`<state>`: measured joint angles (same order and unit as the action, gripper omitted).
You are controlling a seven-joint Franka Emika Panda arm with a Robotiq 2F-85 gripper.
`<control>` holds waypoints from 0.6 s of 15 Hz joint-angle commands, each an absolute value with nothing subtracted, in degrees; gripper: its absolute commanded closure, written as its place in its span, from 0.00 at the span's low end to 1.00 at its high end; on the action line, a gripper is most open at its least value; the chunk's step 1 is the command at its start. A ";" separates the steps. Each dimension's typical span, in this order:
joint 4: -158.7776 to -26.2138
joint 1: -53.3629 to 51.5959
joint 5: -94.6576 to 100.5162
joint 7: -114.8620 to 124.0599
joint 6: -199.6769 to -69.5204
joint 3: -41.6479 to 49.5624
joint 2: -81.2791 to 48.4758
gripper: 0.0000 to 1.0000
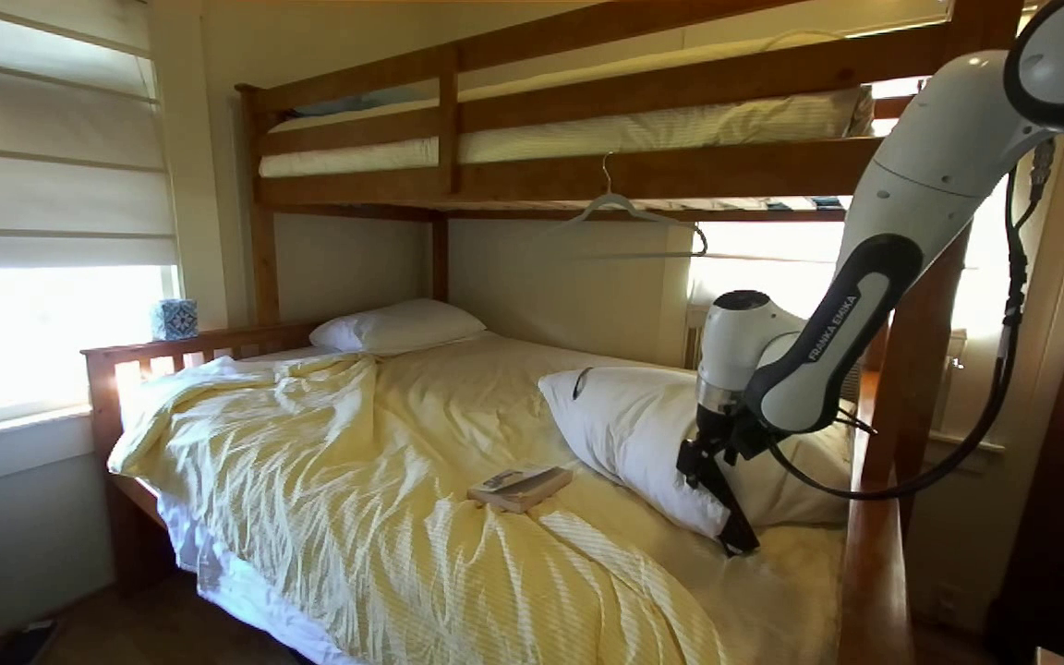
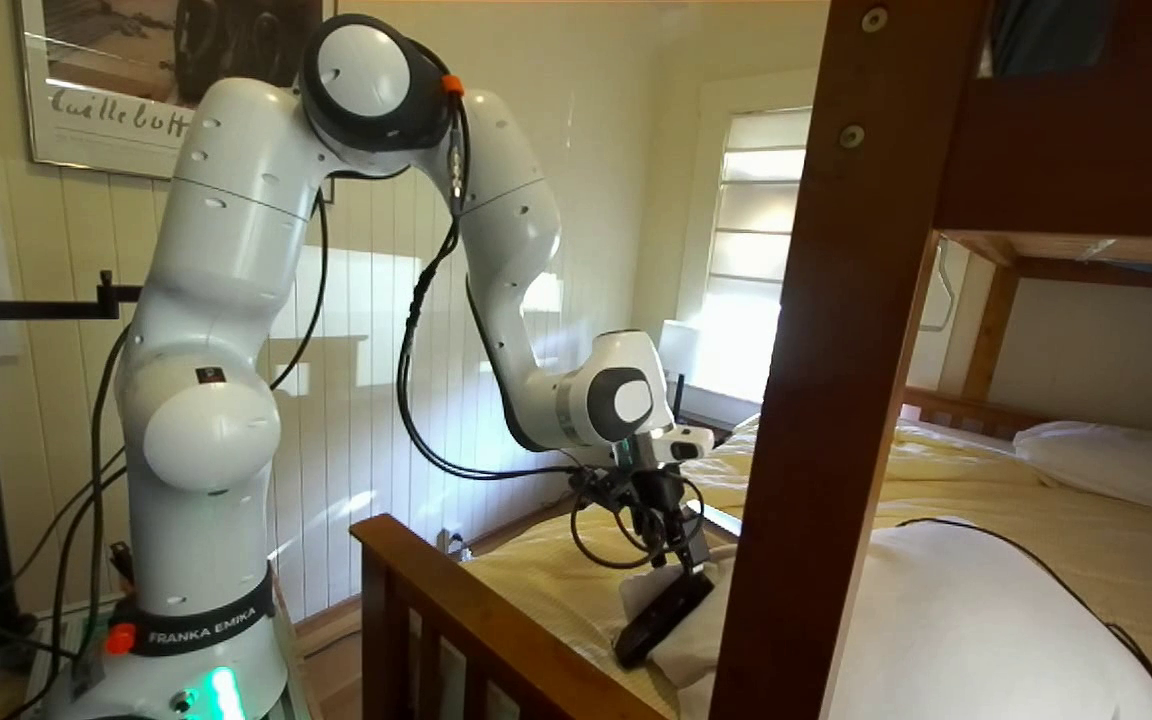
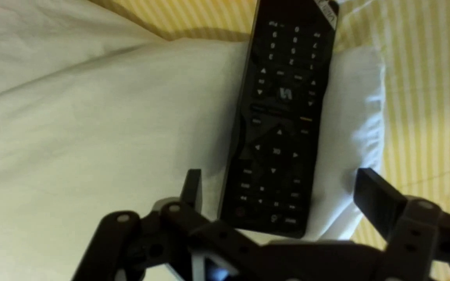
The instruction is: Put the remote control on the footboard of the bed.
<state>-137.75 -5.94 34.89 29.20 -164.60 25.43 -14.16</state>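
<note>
The black remote control (image 3: 277,125) lies tilted on the end of a white pillow (image 3: 131,128) in the wrist view. It also shows in both exterior views as a dark oblong (image 1: 735,526) (image 2: 664,618) below the gripper. My gripper (image 3: 279,173) is open, one finger on each side of the remote's near end, with a gap to each side. In an exterior view the gripper (image 2: 681,550) is just above the remote. The brown footboard (image 1: 874,573) stands right of it; its top edge (image 2: 496,605) and tall post (image 2: 806,400) also show. The bed (image 1: 532,175) is a wooden bunk.
A book (image 1: 521,489) lies on the rumpled yellow sheet (image 1: 292,480). A hanger (image 1: 624,208) hangs from the upper bunk rail above the bed. A second pillow (image 1: 398,325) is at the far end. The arm's cable (image 1: 948,462) loops over the footboard.
</note>
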 commanded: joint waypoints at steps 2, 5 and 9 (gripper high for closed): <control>-139.17 -9.77 40.69 36.60 -160.87 29.49 -11.57 0.00; -139.37 -6.93 43.60 39.98 -159.58 26.97 -10.71 0.00; -138.25 -4.40 44.23 40.89 -158.64 25.04 -12.37 0.00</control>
<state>-137.90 -6.81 41.70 38.48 -159.83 26.85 -12.99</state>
